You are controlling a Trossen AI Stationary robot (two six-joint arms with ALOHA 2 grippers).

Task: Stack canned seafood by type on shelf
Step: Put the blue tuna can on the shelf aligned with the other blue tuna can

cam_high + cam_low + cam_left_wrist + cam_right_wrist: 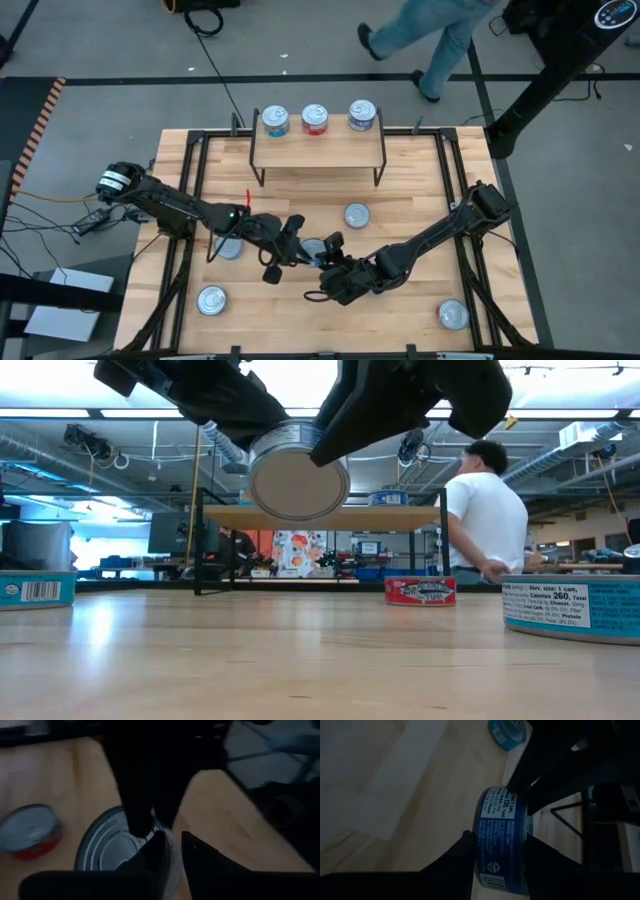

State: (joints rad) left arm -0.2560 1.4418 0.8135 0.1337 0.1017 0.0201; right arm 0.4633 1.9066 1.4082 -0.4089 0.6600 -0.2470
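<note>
Above the table's (420, 200) middle, nearer its front edge than the shelf (320, 152), a blue can (501, 840) hangs in the air between both grippers. Right gripper (333, 258) is clamped across the can's flat faces, one finger on each side. Left gripper (295, 245) has its fingers close together on the can's rim; looks like a pinch, but how firm I can't tell. Reads as a handover, left to right. Key geometry: the can is tilted but mostly lid up, its bottom tipped toward the front, so its axis is nearer vertical than level. Shelf sits at the far edge, straight ahead of both grippers, carrying a teal can (275, 120), a red can (315, 118) and another blue one (362, 114) at its right end. That blue one is the likely target, and the right arm is on that side, so it has the shorter reach. My read: the wrist has to level the can before it goes on top, else it lands on its edge. Left fingers need to come clear of the rim first.
</note>
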